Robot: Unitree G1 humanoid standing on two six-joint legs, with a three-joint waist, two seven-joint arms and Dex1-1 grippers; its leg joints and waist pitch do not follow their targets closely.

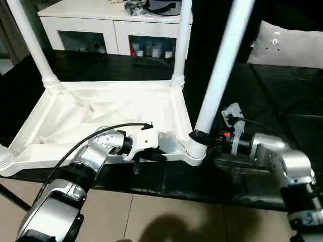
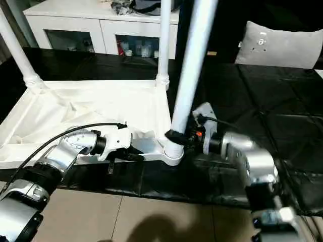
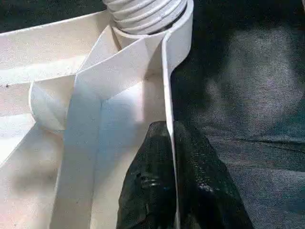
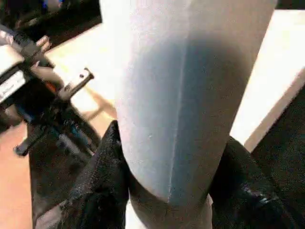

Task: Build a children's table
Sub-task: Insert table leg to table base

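I take the tabletop as my landmark; it lies underside up on the black-covered work surface, its ribbed hollow facing me, with the white cabinet well beyond its far edge. From the head cameras I see legs standing in its corners: one at the far left corner, one at the far right corner, and the nearest leg rising from the near right corner socket; at the near left corner I see just a ribbed stub at the frame's edge. My left gripper sits at the tabletop's near rim, just beside that near right socket; the head views leave its fingers half hidden under the white wrist housing, but the left wrist view settles it: the two black fingers are clenched on the thin upright rim wall, one either side, with the threaded foot of the leg seated in the socket just ahead. My right gripper reaches in from outside the tabletop's right edge; the right wrist view shows what the head views only hint at, its black fingers grasping the nearest leg low down, touching it on both sides just above the socket; my left arm shows blurred in that view's background.
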